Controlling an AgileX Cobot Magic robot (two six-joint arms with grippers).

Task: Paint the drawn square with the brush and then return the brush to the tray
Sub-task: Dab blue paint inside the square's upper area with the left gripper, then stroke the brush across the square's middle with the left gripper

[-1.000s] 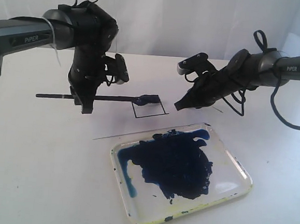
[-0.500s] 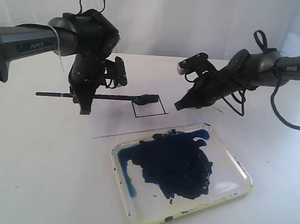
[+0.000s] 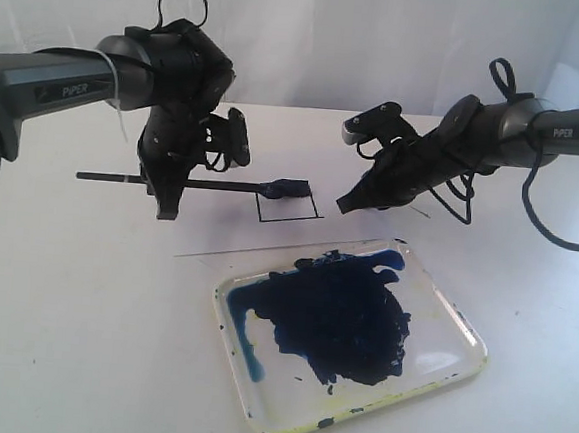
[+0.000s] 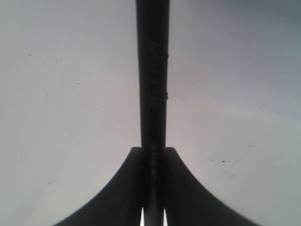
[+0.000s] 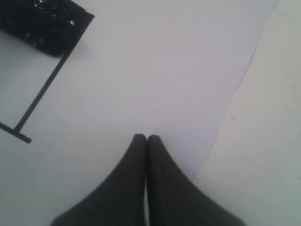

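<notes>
In the exterior view my left gripper [image 3: 167,207] is shut on the brush [image 3: 222,184], a long black stick held level. Its dark blue tip [image 3: 290,187] rests at the far edge of the drawn square [image 3: 290,211], whose inside is white. The left wrist view shows the brush handle [image 4: 153,70] clamped in my left gripper [image 4: 153,150]. My right gripper [image 3: 344,205] is shut and empty, its tip low over the paper right of the square. The right wrist view shows my right gripper [image 5: 146,137], the brush tip [image 5: 47,23] and the square's outline [image 5: 42,94]. The tray [image 3: 463,376] lies nearer the front.
A big dark blue paint blob [image 3: 341,321] fills the tray's middle. The white paper sheet [image 3: 218,226] lies on a white table, its front edge running just behind the tray. The paper's side edge [image 5: 235,108] passes close by the right gripper.
The left gripper has shifted slightly and the brush's handle end has risen a little, so the brush lies more level. Its tip stays at the square's far edge. The right arm has not moved.
</notes>
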